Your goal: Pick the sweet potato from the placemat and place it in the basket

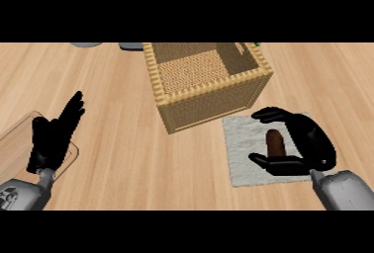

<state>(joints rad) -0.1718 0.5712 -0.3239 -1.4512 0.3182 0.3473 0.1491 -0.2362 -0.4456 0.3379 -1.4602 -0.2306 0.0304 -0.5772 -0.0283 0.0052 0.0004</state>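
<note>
A brown sweet potato [274, 142] lies on a light grey placemat [245, 148] at the right of the wooden counter. My right hand [310, 143] arches over it, fingers curved beyond its far end and thumb near its close end, not closed on it. The wicker basket [211, 101] stands just behind and left of the placemat, its inside showing nothing. My left hand [53, 136] rests open at the left edge, fingers up.
A pale, see-through tray-like object [22, 133] lies under my left hand at the counter's left edge. Grey objects [87, 44] peek in at the top edge, and a green speck [257, 44] shows behind the basket.
</note>
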